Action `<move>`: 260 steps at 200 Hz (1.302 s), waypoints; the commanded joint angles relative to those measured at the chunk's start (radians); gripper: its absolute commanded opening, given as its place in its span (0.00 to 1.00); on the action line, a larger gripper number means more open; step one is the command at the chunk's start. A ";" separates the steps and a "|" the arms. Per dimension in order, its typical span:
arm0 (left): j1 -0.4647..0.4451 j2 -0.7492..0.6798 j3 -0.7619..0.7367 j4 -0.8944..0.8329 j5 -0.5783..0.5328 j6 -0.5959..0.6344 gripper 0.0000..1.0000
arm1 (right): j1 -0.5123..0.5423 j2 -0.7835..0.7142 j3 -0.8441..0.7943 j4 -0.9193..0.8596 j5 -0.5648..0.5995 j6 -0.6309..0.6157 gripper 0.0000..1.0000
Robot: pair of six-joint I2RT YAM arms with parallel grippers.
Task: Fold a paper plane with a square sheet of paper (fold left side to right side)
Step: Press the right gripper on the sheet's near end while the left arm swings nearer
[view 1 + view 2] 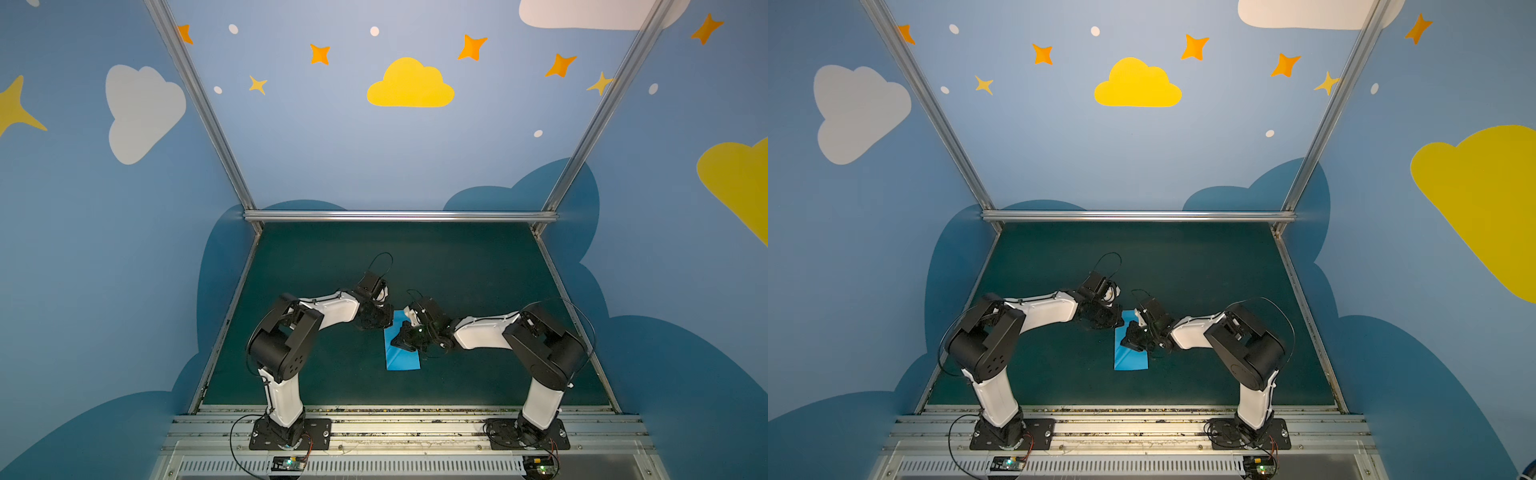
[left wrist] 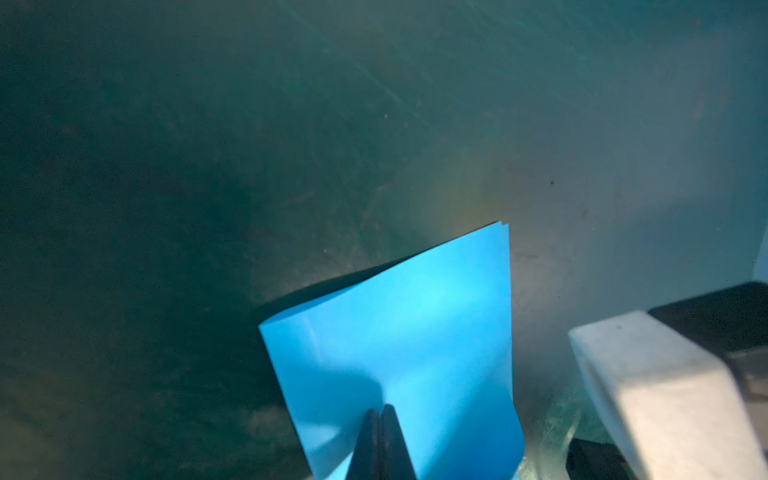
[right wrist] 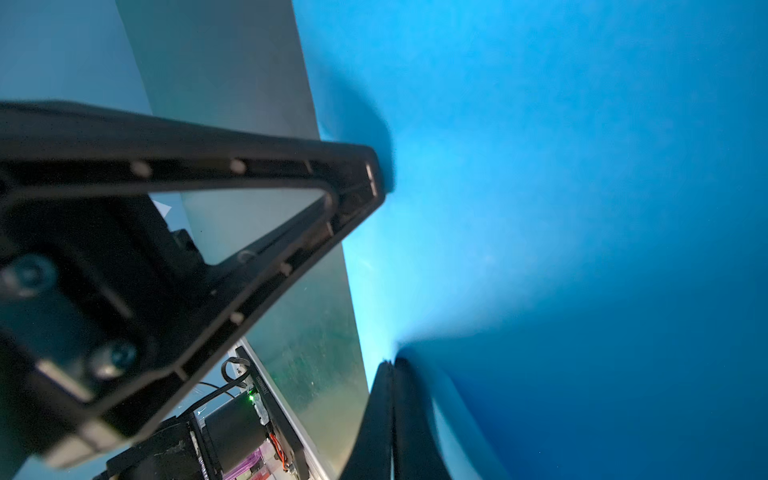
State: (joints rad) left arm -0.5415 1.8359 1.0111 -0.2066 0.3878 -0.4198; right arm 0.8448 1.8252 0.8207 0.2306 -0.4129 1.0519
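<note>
Blue folded paper (image 1: 402, 359), doubled corner (image 2: 503, 228) only in left-wrist view; left fingers (image 2: 370, 449), right fingers (image 3: 376, 424) closed empty

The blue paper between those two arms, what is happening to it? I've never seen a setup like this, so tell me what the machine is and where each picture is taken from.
The machine is a pair of robot arms, a left arm and a right arm, each ending in a two-fingered tool. Two pictures look down from overhead and show almost the same view. The other two come from small cameras on the arms' wrists, very close to the work.

Only one thing lies on the dark green mat: the blue paper, already folded into a narrow strip. The left wrist view shows two layers at its corner.

The left tool and the right tool are both shut, with their tips resting on the paper. They seem to be pressing on it rather than pinching it.
</note>
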 commanded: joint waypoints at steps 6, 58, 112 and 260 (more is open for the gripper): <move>-0.013 0.048 -0.011 -0.031 -0.017 0.018 0.04 | -0.005 0.022 0.011 0.001 0.004 0.003 0.12; -0.014 0.050 -0.011 -0.031 -0.017 0.019 0.04 | -0.004 0.020 0.008 0.000 0.002 0.005 0.29; -0.014 0.043 -0.010 -0.033 -0.019 0.016 0.04 | -0.005 0.014 -0.013 0.009 0.006 0.012 0.29; -0.013 -0.413 -0.241 -0.008 0.039 -0.128 0.04 | -0.002 0.017 -0.041 0.018 0.000 0.030 0.00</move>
State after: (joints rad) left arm -0.5217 1.4696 0.8452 -0.2176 0.4175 -0.5030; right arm 0.8433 1.8259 0.7963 0.2771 -0.4259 1.0805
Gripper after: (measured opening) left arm 0.047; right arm 0.047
